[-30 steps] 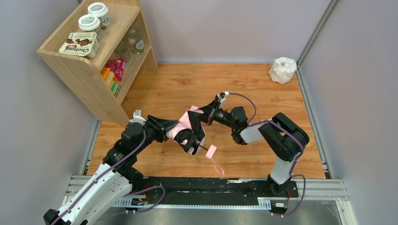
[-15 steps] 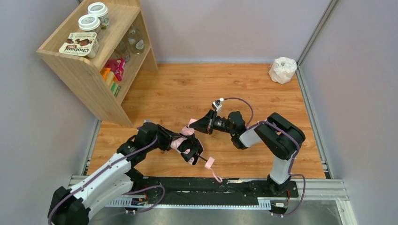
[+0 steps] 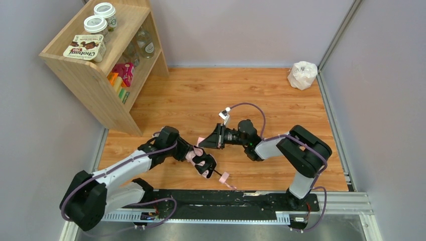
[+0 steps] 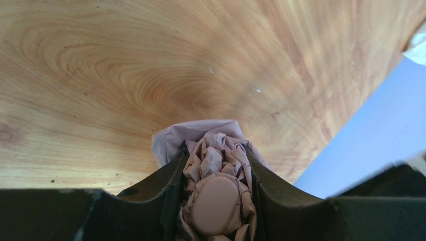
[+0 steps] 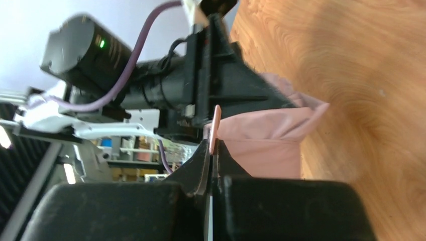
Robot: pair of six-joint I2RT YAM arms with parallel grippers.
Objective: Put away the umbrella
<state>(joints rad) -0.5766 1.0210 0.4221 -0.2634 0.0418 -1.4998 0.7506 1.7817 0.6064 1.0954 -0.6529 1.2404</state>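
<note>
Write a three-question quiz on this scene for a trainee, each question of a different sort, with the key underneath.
1. True or false: the umbrella lies untouched, with both arms clear of it.
2. The white bag sits: A) in the far right corner of the wooden floor; B) beside the arms' bases; C) in one arm's jaws.
3. Which arm's jaws grip the bunched pink fabric around a rounded pink piece?

Key
1. False: both arms' jaws are closed on it.
2. A.
3. The left gripper; the right gripper only pinches a thin pink edge.
</note>
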